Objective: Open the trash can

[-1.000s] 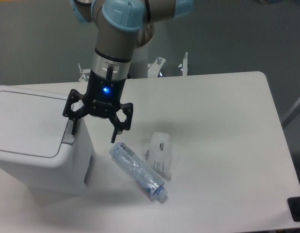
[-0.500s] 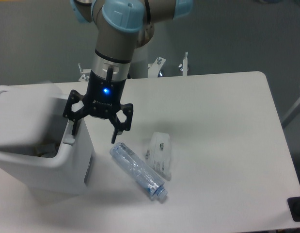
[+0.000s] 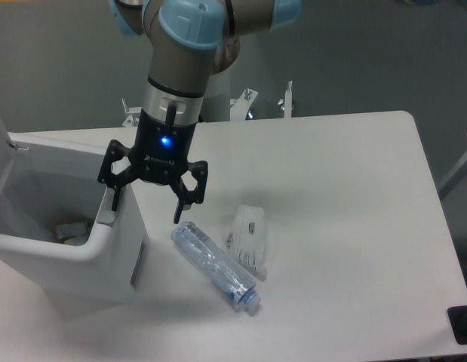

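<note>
Over the left half of a white rectangular table [image 3: 339, 196], a black two-finger gripper [image 3: 145, 204] with a glowing blue light hangs from a silver and pale-blue robot arm [image 3: 184, 45]. Its jaws are spread wide and hold nothing. One fingertip [image 3: 113, 199] rests at the grey push tab on the near rim of a large white boxy plastic trash can [image 3: 105, 260], which sits directly beside and below the gripper. The can's lid stands raised at the far edge of view, exposing the hollow interior, where some small debris lies. Just below the other finger lies a crushed clear plastic bottle [image 3: 216, 266], and beside that a small clear plastic packet [image 3: 250, 240].
</note>
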You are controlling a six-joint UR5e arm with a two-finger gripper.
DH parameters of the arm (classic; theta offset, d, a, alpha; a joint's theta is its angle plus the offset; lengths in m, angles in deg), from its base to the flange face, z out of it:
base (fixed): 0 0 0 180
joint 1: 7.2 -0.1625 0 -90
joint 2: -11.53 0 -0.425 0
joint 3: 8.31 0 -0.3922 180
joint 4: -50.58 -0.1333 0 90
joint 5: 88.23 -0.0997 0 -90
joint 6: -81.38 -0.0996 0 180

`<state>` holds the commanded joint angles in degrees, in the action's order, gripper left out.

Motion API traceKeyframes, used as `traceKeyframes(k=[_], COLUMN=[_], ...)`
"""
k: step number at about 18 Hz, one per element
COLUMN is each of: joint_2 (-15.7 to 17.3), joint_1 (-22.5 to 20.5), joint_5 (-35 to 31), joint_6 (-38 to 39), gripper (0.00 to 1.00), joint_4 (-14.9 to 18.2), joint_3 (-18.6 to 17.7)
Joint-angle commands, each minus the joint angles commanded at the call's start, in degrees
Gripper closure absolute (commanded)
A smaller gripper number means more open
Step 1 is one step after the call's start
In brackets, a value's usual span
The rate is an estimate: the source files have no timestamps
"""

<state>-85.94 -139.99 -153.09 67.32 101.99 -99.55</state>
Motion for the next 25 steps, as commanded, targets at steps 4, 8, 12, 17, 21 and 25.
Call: traceKeyframes(k=[4, 8, 12, 17, 21, 25], joint_2=[-0.96, -4.30, -6.58, -8.79, -9.67, -9.67], joint_1=[-4.30, -10.01, -13.80, -15.47, -18.37, -19.26], joint_5=[-0.09, -1.75, -8.25, -12.48, -14.14, -18.71], joint_6=[-0.70, -5.87, -14.58, -21.42, -35.38, -44.99], gripper=[0.00, 0.00, 0.00, 0.00, 0.00, 0.00], joint_4=[-0.09, -0.35, -0.53, -0.53, -0.26, 0.35], joint_3=[1.94, 1.16, -0.17, 0.27, -0.08, -1.65])
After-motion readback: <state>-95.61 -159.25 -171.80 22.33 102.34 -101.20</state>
